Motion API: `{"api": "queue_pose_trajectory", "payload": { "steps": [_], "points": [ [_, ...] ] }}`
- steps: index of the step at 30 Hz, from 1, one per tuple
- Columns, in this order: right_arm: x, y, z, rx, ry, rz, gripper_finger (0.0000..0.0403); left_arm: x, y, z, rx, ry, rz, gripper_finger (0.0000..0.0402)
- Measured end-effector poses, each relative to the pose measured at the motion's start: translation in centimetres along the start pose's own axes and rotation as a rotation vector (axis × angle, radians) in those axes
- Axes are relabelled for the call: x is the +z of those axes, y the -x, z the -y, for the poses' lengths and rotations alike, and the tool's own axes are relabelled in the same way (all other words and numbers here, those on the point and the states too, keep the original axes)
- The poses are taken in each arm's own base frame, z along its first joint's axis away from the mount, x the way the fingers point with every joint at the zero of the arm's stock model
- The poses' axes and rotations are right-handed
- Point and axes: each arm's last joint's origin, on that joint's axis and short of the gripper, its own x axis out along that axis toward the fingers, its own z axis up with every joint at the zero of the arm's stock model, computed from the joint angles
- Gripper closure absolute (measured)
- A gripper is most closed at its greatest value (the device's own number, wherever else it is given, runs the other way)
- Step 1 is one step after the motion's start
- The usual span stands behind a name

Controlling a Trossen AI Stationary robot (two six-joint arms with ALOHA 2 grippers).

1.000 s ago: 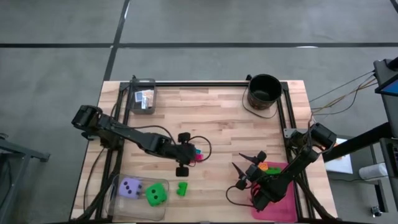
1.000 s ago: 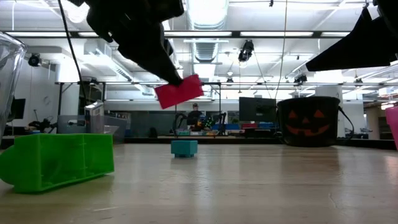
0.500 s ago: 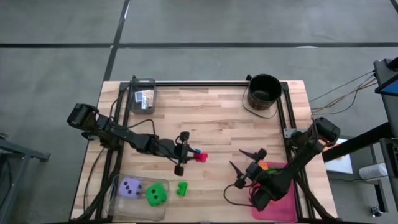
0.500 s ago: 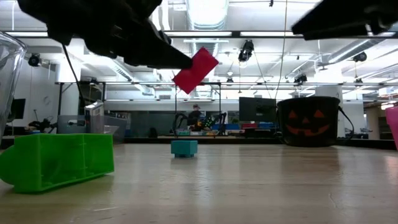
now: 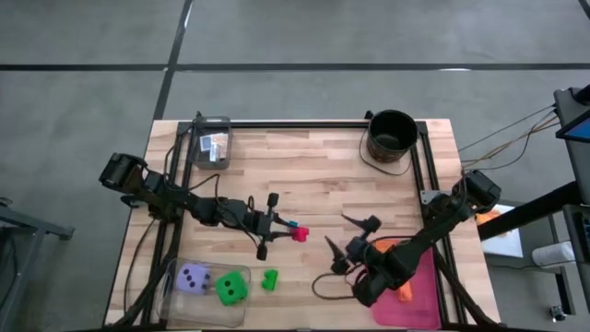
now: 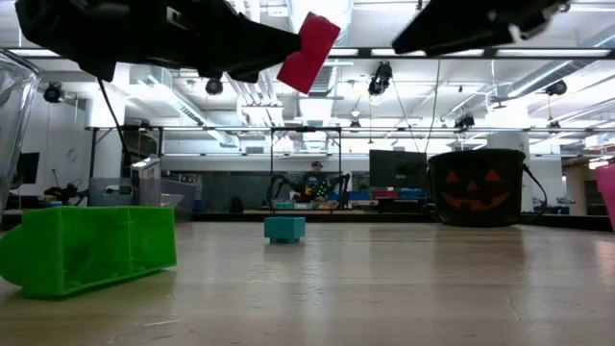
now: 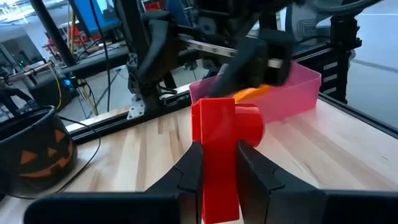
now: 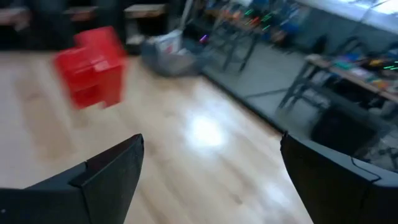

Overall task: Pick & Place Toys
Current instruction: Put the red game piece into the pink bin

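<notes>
A wooden table (image 5: 313, 175) fills the frame's centre. A red brick (image 5: 299, 234) is pinched by the left gripper (image 5: 279, 228); the right gripper (image 5: 343, 242) is spread beside a pink tray (image 5: 426, 295).

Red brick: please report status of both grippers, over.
Left gripper shut on red brick, lifted above table. Right gripper open, empty, facing brick near pink tray. Nothing between them.

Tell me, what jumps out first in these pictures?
A bright red brick held up above the middle of the table, pinched in the left end effector. The right end effector faces it, fingers wide open. A black pumpkin-face bucket stands in the table's far right corner.
</notes>
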Motion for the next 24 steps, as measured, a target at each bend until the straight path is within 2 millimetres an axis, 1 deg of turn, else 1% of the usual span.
{"api": "queue_pose_trajectory", "payload": {
  "steps": [3, 6, 10, 13, 15, 18, 21, 22, 24],
  "points": [
    [1.8, -0.4, -1.0, 0.091, 0.031, -0.073, 0.0027, 0.0, 0.0, 0.0, -0.009, 0.000, 0.002, 0.0342],
    [4.5, -0.5, -1.8, 0.186, 0.097, -0.097, 0.0027, 0.0, 0.0, 0.0, -0.015, 0.001, 0.004, 0.0342],
    [8.1, 0.2, -2.4, 0.283, 0.204, -0.067, 0.0027, 0.0, 0.0, 0.0, -0.017, 0.004, 0.005, 0.0342],
    [9.8, 0.4, -2.8, 0.340, 0.229, -0.008, 0.0027, 0.1, 0.0, 0.0, -0.028, 0.004, 0.012, 0.0342],
    [10.5, 0.4, -3.3, 0.410, 0.217, 0.038, 0.0027, 0.1, 0.0, 0.1, -0.031, 0.005, 0.016, 0.0342],
    [11.1, 0.0, -4.1, 0.597, 0.138, 0.149, 0.0027, 0.1, 0.0, 0.1, -0.033, 0.005, 0.021, 0.0342],
    [10.6, -0.3, -4.7, 0.809, 0.066, 0.336, 0.0027, 0.3, 0.0, 0.1, -0.044, 0.006, 0.036, 0.0342],
    [10.3, -0.3, -4.7, 0.851, 0.045, 0.404, 0.0027, 0.3, 0.0, 0.1, -0.047, 0.007, 0.040, 0.0342],
    [9.4, -0.3, -4.4, 0.860, 0.028, 0.499, 0.0027, 0.3, 0.0, 0.1, -0.052, 0.008, 0.041, 0.0342]
  ]
}}
